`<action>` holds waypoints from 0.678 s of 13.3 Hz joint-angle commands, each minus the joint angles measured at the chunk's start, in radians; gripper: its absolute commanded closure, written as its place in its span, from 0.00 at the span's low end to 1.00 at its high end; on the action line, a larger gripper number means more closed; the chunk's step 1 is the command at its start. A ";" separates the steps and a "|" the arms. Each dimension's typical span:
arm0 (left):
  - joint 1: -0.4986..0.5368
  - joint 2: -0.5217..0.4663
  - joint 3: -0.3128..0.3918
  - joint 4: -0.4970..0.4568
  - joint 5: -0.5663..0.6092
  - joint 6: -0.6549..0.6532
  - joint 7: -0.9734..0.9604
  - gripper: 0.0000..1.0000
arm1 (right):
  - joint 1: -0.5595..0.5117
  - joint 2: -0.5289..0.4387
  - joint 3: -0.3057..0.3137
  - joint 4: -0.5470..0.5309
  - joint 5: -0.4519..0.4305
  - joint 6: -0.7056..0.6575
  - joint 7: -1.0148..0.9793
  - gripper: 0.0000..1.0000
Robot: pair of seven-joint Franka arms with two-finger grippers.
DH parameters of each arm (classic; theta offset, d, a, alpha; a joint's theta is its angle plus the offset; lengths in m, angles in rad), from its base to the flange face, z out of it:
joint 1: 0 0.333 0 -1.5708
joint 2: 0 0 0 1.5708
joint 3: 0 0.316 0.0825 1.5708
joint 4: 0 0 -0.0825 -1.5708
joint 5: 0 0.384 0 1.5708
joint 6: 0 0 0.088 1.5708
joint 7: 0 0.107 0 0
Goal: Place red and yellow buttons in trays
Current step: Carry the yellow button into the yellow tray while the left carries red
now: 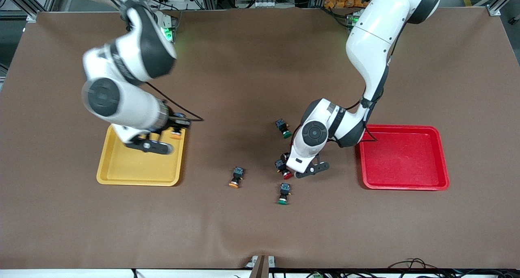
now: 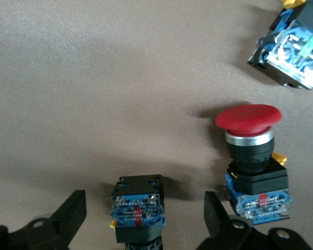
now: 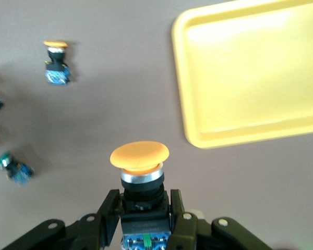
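Right gripper hangs over the yellow tray, fingers clamped on a yellow button. Left gripper, fingers apart, straddles a button beside a red one on the surface.

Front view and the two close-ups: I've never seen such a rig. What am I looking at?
Two white robot arms with two-finger grippers work at a brown table. The front view looks down from across it; each close-up comes from a wrist camera. The right gripper holds an orange-yellow-capped push-button switch above the shallow yellow plastic tray's rim. The left gripper, open, straddles another switch beside a red-capped switch. Also lying there: one loose orange-yellow switch, two green-capped switches, a red plastic tray.
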 commanded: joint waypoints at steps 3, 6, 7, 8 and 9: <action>-0.013 0.000 0.007 0.008 0.045 0.007 -0.026 0.77 | -0.250 -0.081 0.018 -0.058 -0.102 -0.074 -0.294 1.00; -0.013 -0.017 0.006 0.007 0.047 -0.004 -0.026 1.00 | -0.331 -0.061 0.019 -0.140 -0.146 0.082 -0.391 1.00; -0.010 -0.033 0.007 0.010 0.048 -0.016 -0.025 1.00 | -0.356 -0.061 0.019 -0.192 -0.147 0.144 -0.432 1.00; -0.005 -0.062 0.007 0.013 0.047 -0.057 -0.025 1.00 | -0.370 -0.060 0.019 -0.239 -0.147 0.206 -0.458 1.00; -0.001 -0.098 0.009 0.016 0.047 -0.100 -0.023 1.00 | -0.390 -0.044 0.019 -0.274 -0.147 0.266 -0.480 1.00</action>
